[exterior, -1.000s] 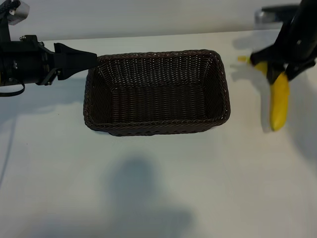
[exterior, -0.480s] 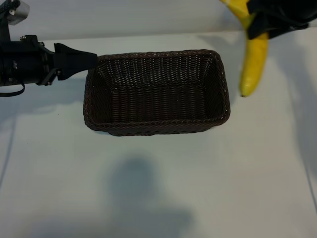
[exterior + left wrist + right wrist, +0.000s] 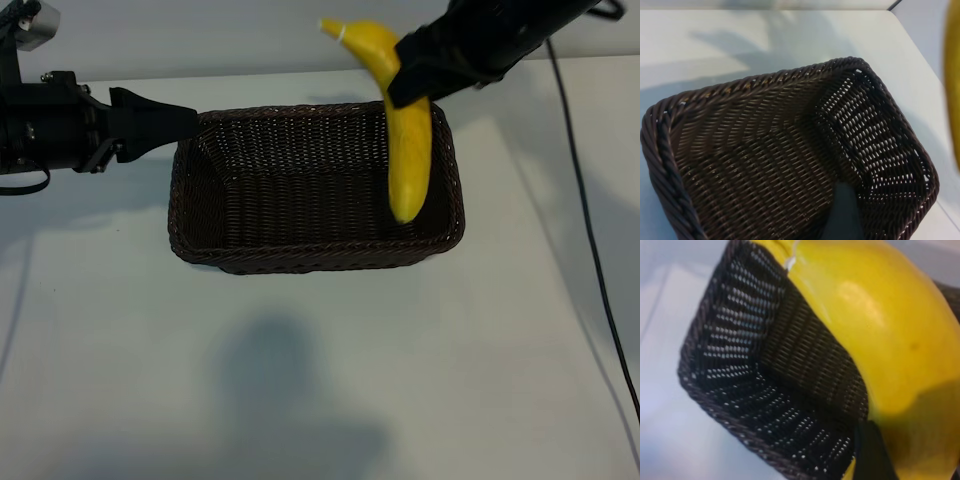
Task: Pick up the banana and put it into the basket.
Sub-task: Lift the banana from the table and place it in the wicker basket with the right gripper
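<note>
Right gripper (image 3: 412, 82) has swung in from the table's right side and up, carrying the banana (image 3: 404, 150) from beside the basket (image 3: 300, 258) to over its right end. Jaws are clamped on the banana near its middle, and the fruit is hanging mostly vertical with its tip dangling inside the rim, not yet touching the weave as far as I can tell. Left gripper (image 3: 185, 118) is sitting parked at the basket's left rim, jaws standing wide, holding nothing. Risks as I'm reading it: the grip is close to the centre, but the banana could still be pivoting or slipping; releasing this close to the right wall could be tipping it over the edge
</note>
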You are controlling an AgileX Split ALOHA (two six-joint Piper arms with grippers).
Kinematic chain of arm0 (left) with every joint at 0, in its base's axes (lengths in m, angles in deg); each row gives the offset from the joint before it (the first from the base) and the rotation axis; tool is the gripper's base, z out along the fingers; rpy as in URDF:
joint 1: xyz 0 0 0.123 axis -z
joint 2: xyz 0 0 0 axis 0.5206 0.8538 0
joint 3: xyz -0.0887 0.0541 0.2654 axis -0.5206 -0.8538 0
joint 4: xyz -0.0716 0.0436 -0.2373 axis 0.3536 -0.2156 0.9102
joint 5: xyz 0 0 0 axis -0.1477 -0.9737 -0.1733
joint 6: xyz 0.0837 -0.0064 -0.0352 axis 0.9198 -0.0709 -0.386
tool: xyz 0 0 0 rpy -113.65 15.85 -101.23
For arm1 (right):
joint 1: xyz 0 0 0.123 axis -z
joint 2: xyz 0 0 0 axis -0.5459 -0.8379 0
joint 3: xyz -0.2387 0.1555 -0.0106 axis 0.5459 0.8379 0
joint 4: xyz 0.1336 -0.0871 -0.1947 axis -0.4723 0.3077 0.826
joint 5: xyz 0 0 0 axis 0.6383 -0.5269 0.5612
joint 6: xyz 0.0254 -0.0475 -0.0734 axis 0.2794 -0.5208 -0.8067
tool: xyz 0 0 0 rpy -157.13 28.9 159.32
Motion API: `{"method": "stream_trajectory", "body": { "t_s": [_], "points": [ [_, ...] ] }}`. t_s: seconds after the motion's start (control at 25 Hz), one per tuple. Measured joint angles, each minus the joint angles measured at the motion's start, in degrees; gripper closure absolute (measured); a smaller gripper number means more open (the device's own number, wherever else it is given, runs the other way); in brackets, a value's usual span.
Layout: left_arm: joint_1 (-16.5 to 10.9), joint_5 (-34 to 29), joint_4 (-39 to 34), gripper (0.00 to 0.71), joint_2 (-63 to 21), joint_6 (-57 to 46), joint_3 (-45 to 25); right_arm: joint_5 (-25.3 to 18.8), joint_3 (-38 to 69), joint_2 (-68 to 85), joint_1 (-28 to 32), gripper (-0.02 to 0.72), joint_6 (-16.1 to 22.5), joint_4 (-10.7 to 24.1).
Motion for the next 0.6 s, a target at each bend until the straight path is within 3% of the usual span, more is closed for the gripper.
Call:
{"method": "stream_trajectory", "body": {
  "t_s": [0.36,0.6],
  "points": [
    [0.0,0.1,0.0,0.123,0.0,0.1,0.0,4.2,0.0,-4.3,-1.2,0.287,-8.7,-5.0],
    [0.0,0.2,0.0,0.123,0.0,0.1,0.0,4.2,0.0,-5.6,-1.5,0.287,-10.1,-5.3]
  ]
}}
